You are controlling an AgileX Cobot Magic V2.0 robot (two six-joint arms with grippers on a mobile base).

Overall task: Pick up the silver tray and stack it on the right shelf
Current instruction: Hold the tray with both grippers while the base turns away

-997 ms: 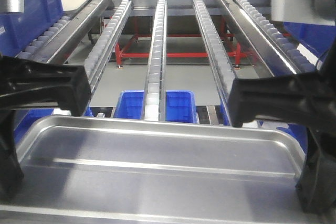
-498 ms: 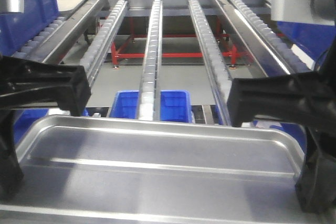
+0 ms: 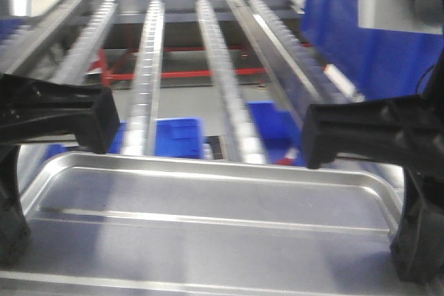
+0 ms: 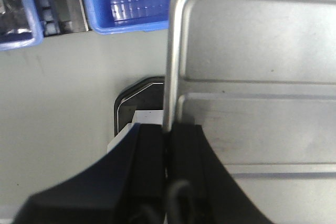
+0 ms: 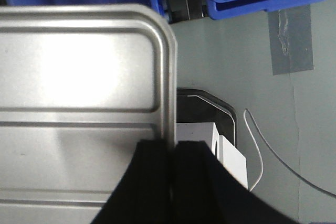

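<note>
tray [image 3: 208, 206], blue bins [image 3: 179, 136], seemingly roller rails [image 3: 149, 53]

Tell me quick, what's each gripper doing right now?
Left gripper: closed on the silver tray, left rim.
Right gripper: closed on the silver tray, right rim.

The shiny silver tray [image 3: 208, 213], 2 ridges across it, is held level before the sloping-railed shelf [image 3: 147, 67].
</note>
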